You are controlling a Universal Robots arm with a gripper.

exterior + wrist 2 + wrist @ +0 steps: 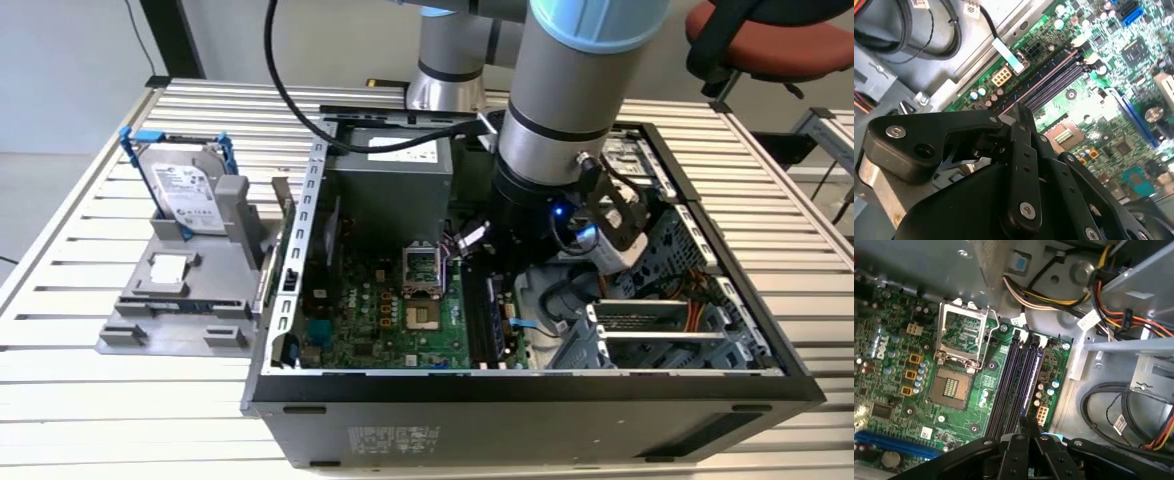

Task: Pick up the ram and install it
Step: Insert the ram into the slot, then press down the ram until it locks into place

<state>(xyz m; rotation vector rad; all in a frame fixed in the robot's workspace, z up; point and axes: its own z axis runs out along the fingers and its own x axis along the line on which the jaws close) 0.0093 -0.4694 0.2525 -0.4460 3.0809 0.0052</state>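
Black gripper [1025, 432] fingers, pressed together, press down on the ram [1023, 421] (seen edge-on) in its memory slot [1016, 380]. Picking looks done; seating seemingly continues.

A slatted metal counter [80, 400] of pale aluminium rails fills the workspace under even, bright light; behind it, a red-cushioned office chair [781, 45] stands on a light grey floor [54, 60] beside a dark upright post [174, 35]
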